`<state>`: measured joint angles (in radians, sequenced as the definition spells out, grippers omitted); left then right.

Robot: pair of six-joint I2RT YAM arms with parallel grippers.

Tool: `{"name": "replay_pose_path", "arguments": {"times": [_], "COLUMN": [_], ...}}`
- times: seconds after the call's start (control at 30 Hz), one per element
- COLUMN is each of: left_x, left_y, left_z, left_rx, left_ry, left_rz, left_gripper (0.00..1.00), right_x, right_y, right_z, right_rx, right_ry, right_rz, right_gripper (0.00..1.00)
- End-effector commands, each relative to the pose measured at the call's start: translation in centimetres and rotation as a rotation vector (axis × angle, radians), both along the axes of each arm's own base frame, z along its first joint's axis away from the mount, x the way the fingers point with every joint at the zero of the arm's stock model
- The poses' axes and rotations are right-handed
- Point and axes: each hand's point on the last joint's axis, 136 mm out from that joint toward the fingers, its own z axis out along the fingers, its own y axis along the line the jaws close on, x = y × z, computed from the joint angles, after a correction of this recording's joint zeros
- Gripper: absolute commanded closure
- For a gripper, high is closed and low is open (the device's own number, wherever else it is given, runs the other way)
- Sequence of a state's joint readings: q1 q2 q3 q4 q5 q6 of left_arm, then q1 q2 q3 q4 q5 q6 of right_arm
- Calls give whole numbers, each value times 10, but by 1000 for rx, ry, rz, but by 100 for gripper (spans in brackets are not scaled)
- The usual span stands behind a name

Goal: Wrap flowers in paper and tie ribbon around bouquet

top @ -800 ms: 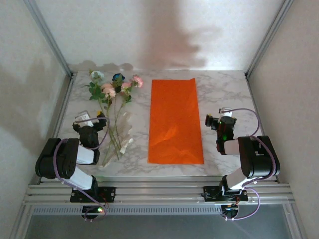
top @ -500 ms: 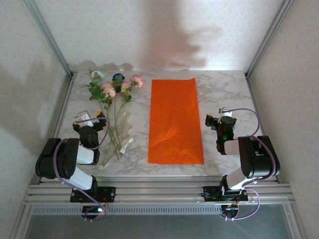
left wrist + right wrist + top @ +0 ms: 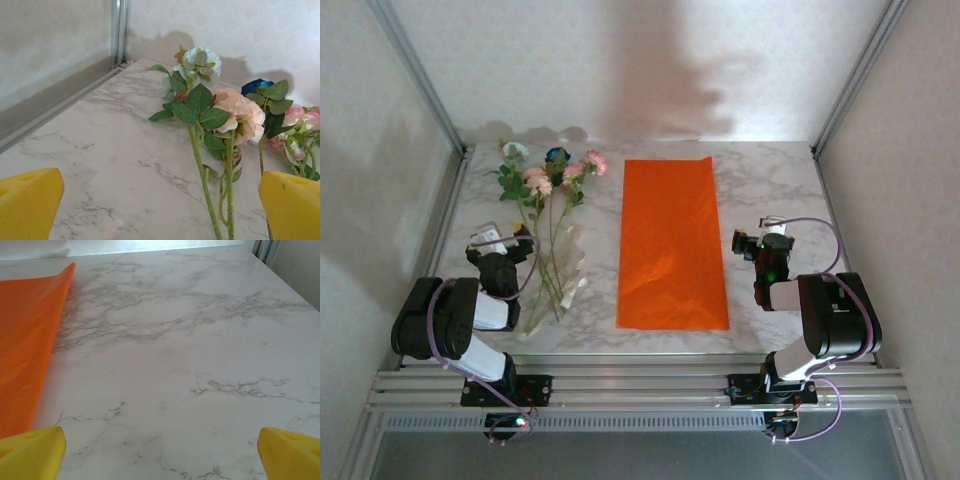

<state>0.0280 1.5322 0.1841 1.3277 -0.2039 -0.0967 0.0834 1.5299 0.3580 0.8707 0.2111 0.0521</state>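
The left gripper [image 3: 505, 238] and right gripper [image 3: 758, 236] both stand wide apart, empty. The flowers [image 3: 546, 192] lie left of the paper [image 3: 670, 245], the ribbon [image 3: 570, 263] beside their stems. To do it well, I think the left gripper should close on all stems together, low, and leave the ribbon.

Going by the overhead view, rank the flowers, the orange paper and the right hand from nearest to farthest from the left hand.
Starting from the left hand:
1. flowers: the stems lie just to its right, with the blooms toward the far edge.
2. paper: flat in the middle of the table.
3. right hand: on the far side, past the paper's right edge.
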Motion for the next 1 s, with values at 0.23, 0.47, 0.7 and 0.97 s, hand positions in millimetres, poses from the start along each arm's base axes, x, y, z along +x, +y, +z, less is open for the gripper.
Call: {"name": "replay_pose_path", "arguments": {"times": [0.23,0.47,0.7,0.97], "left_x": [-28,40,10,-74], "left_y": [11,-43,-163,-262], "left_z": [155,193,109,2], "left_rx": [-57,-684,-849,-1087], "left_ry": [-285,-73,407,754], "left_rz": [320,-42,-274,-444], "left_gripper": [0,0,26,64], "right_x": [-17,-7,-63,-109], "right_y": [-38,25,180,234], "right_z": [206,238,166,68], "right_rx": [92,529,165,176], "right_ry": [-241,95,466,783], "right_rz": [-322,-154,194,318], "right_gripper": [1,2,25,45]}}
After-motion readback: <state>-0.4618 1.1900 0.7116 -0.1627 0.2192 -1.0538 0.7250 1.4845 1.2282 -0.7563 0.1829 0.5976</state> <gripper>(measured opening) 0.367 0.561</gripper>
